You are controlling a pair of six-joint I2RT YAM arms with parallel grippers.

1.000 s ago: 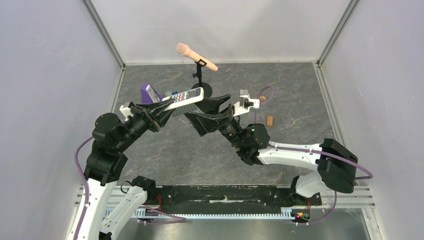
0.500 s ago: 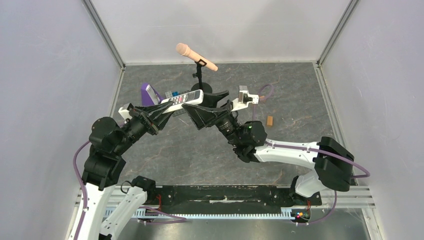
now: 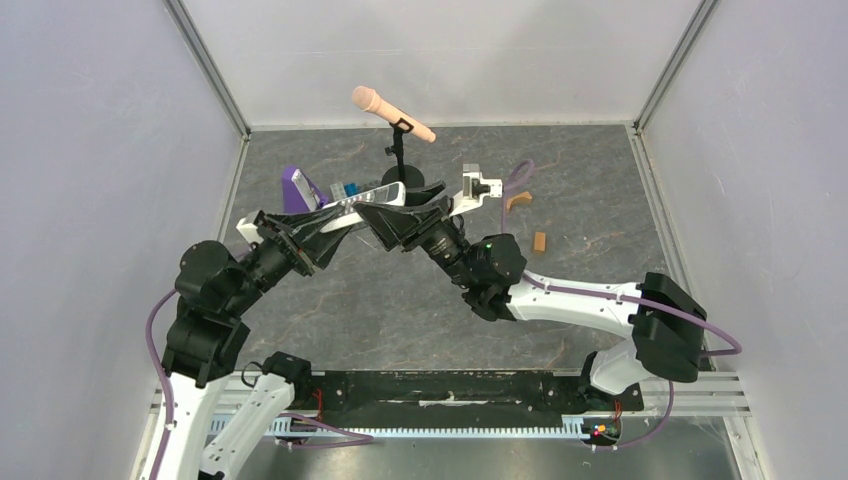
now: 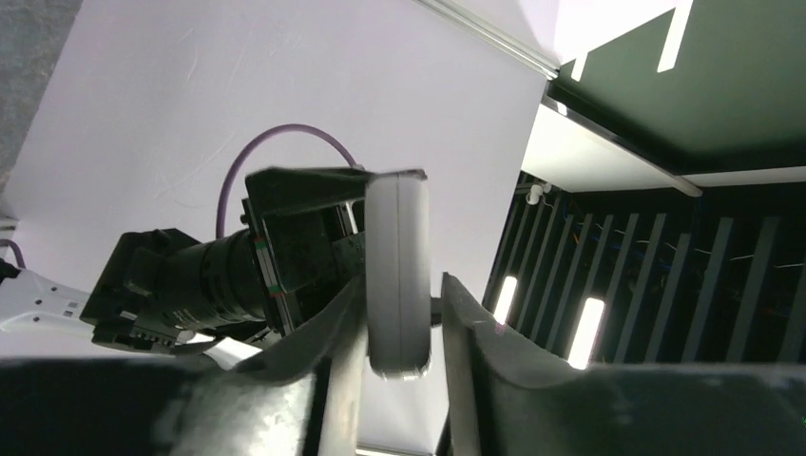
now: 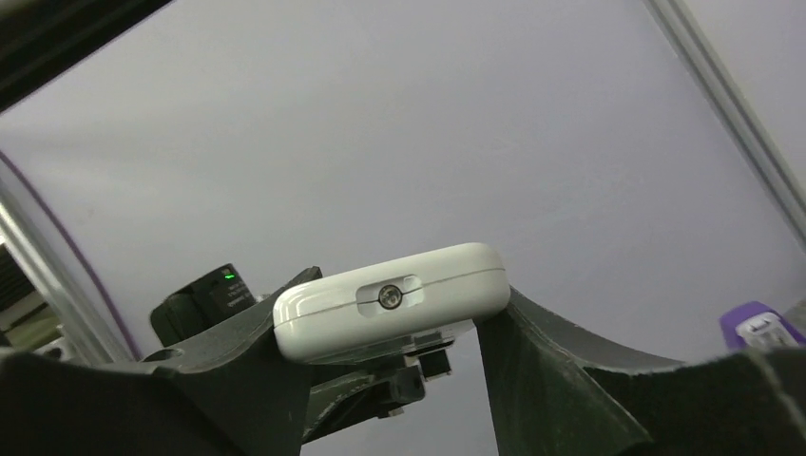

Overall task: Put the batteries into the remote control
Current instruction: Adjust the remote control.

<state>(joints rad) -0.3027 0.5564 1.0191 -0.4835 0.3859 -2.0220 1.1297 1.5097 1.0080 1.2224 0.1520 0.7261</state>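
The white remote control [image 3: 372, 196] is held in the air above the middle of the table, between the two arms. My left gripper [image 3: 335, 212] is letting go of its near end. In the left wrist view the remote [image 4: 399, 247] stands edge-on between the fingers, tight against the left one, with a thin gap at the right one. My right gripper [image 3: 398, 213] straddles the far end. In the right wrist view the end face with its small lens [image 5: 390, 299] sits between both fingertips, touching each. The batteries are not in view.
A pink microphone [image 3: 392, 113] on a black stand rises just behind the remote. A grey slab with a purple stand [image 3: 297, 186] lies at the back left and shows in the right wrist view [image 5: 760, 325]. Two tan blocks [image 3: 540, 241] [image 3: 517, 199] lie at the right.
My right gripper has moved left and forward onto the far end of the remote. My left arm has drawn back a little, tilting the remote more onto its edge.
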